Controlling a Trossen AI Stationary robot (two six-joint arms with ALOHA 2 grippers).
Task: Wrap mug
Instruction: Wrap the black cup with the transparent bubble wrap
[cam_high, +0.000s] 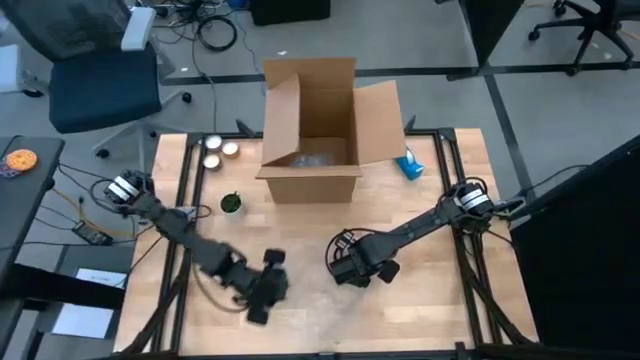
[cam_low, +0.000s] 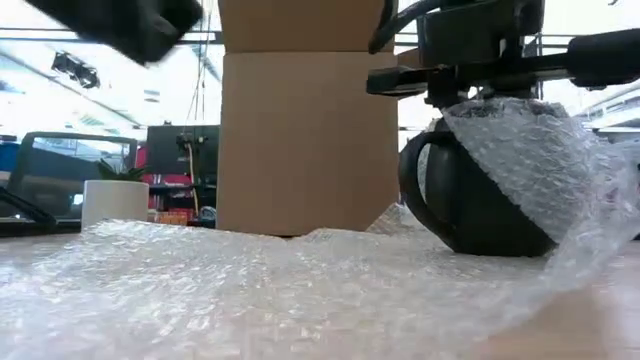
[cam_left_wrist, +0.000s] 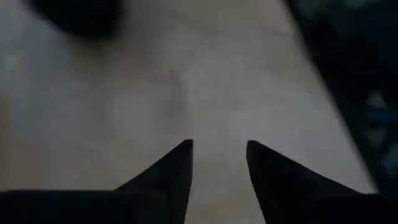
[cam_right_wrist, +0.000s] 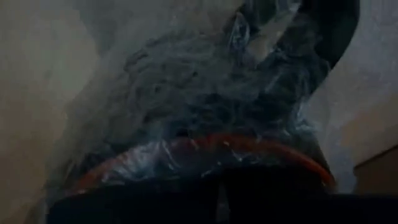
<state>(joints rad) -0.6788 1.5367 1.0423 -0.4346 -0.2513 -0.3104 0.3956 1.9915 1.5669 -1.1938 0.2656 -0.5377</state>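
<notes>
The black mug (cam_low: 480, 195), sat in front of the cardboard box (cam_high: 312, 130) and half draped in bubble wrap (cam_low: 250, 290), is topped by the right gripper (cam_high: 352, 262) (jaws can't be made out), while the left gripper (cam_left_wrist: 219, 152), further left of the box, is held slightly open, empty.

The high view looks down at a slant on the table (cam_high: 420, 310). The low view sits at tabletop level, close behind the bubble wrap (cam_low: 250, 290), facing the box (cam_low: 305, 140), which the high view also shows. Each wrist view peers past its own fingers (cam_left_wrist: 171, 177).
</notes>
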